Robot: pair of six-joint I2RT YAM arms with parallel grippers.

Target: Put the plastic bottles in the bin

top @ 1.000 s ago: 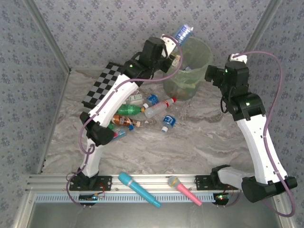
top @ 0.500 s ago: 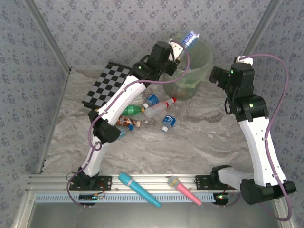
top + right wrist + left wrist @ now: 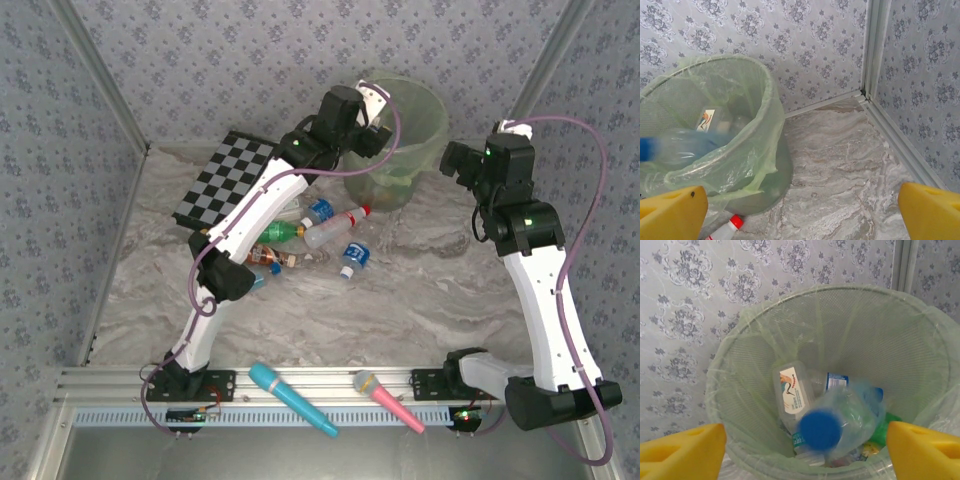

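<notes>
— Where are the plastic bottles (image 3: 335, 226)?
— Several lie heaped mid-table (image 3: 420, 290). More lie inside the bin (image 3: 428, 112) at the far wall.
— The left gripper (image 3: 805, 452)?
— Spread wide above the bin's mouth. A blurred blue-capped bottle (image 3: 840, 422) sits below it, touching neither finger.
— And the right gripper (image 3: 802, 215)?
— Wide open with nothing between its fingers, facing the bin's side.

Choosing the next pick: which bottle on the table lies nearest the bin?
The clear red-capped bottle: its cap lies just by the base of the bin, while the others sit farther left or nearer the front.
</notes>
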